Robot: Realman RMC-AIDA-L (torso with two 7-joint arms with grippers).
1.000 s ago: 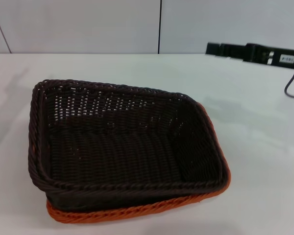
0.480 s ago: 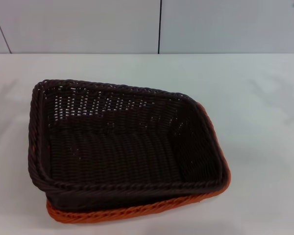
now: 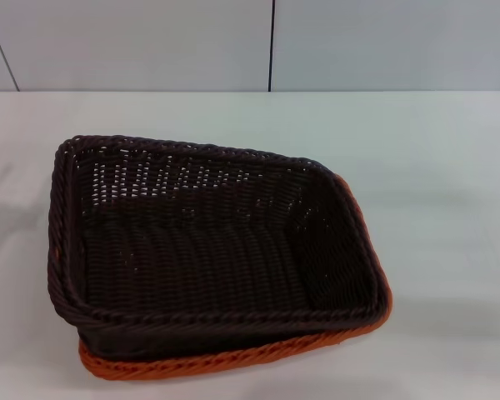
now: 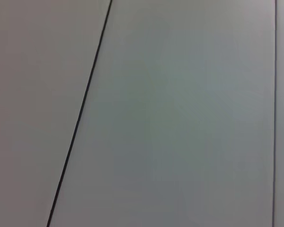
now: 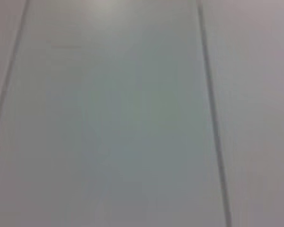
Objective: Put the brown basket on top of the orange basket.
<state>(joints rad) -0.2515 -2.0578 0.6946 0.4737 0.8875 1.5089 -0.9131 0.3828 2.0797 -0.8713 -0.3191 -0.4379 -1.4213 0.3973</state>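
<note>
Since a second earlier, the black arm that had shown at the far right of the tabletop, beyond the baskets, had gone from the head view; half a second earlier only its blurred tip still showed at the top right corner, and the baskets themselves had not shifted.

The rectangular dark brown woven wicker-style basket (image 3: 208,250) with its braided rim sat nested on top of the rectangular bright orange woven wicker-style basket (image 3: 233,360). Of the orange basket only a strip of braided rim showed, running under the brown basket's near edge and up along its right side, with a thin sliver at its left side. The brown basket lay turned a little against the orange one, so that its left near corner overhung the orange rim while the orange rim stuck out at the right. Its far left corner stood higher than the rest. Both rested on the plain white tabletop (image 3: 433,167), near the front edge of the head view. Behind the baskets rose a pale panelled wall (image 3: 150,42) with dark seams.

Neither tool appeared in any view, so whether each was released or clenched could not be told. Both wrist views showed only pale panels crossed by dark seams (image 4: 80,113).
</note>
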